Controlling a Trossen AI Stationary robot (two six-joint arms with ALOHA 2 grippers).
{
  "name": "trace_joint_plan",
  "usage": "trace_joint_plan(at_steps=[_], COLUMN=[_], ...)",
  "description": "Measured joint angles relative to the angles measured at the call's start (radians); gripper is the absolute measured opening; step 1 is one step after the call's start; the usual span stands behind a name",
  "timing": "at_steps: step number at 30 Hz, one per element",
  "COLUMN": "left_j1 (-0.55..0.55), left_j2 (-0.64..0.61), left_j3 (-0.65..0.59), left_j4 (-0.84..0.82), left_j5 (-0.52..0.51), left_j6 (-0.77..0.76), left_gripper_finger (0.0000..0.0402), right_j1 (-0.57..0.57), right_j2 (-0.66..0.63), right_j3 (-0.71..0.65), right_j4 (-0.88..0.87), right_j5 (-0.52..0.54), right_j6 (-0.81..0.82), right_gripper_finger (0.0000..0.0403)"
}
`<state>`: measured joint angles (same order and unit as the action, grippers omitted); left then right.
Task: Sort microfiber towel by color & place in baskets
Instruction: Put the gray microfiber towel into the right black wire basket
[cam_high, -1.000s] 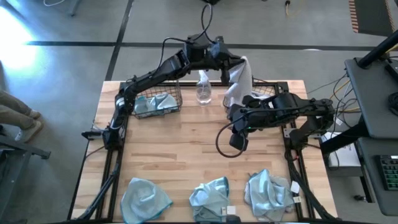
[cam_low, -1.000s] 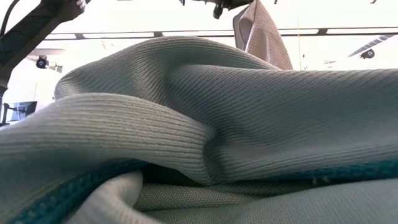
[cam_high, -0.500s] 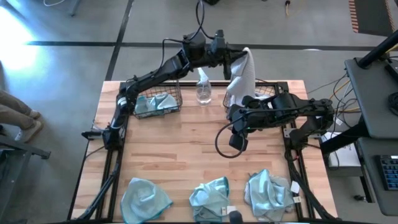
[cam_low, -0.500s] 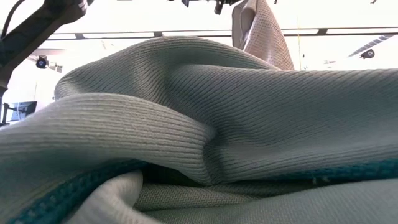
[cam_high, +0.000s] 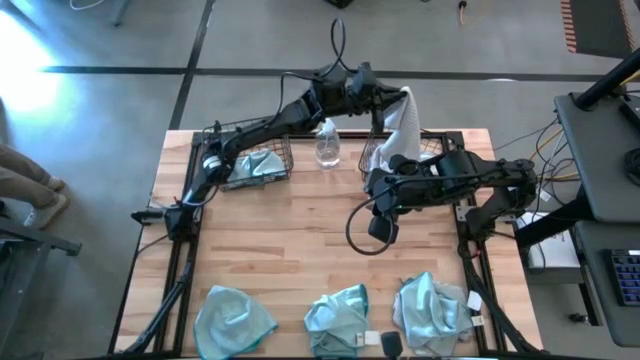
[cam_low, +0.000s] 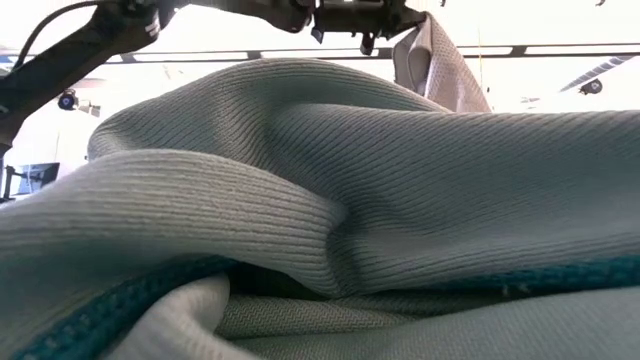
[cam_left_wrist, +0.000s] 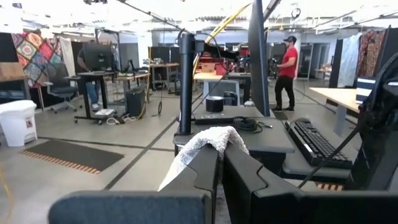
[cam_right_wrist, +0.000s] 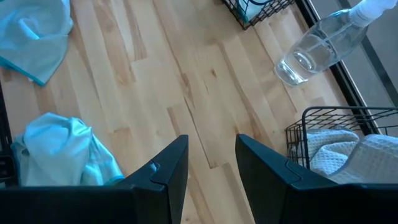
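Observation:
My left gripper reaches over the table's far right part, shut on a pale grey-white towel that hangs above the right basket. The low view shows that gripper and towel at the top. My right gripper hovers open over the table's middle, touching nothing. The right basket holds another grey-white towel. The left basket holds teal towels. Three teal towels lie bunched along the near edge. My left gripper pinches the grey-white towel between its two shut fingers at a bunched upper fold, which bulges out over the fingertips. The towel is lifted and hangs slack below the fingers; the right arm hides its lower end.
A clear spray bottle stands between the two baskets at the far edge. My right arm lies across the front of the right basket. A teal towel close to the low camera blocks most of that view. Bare wood lies mid-table.
My left gripper has moved slightly further toward the table's right, still over the right basket, carrying the grey-white towel along. The towel stays hanging below it and has swung a little. My right arm has kept still.

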<state>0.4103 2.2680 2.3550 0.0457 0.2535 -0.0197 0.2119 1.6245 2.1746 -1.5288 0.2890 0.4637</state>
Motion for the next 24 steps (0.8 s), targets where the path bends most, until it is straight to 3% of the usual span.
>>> trace_joint_plan(at_steps=[24], left_j1=[-0.002], left_j2=[0.044], left_j3=[-0.002], left_j4=[-0.237], left_j5=[0.048], left_j6=[-0.048], left_gripper_finger=[0.0009], right_j1=[0.0], right_j2=[0.0], right_j3=[-0.002], right_j4=[-0.002], right_j5=[0.0], right_j6=[0.0], right_gripper_finger=[0.0128])
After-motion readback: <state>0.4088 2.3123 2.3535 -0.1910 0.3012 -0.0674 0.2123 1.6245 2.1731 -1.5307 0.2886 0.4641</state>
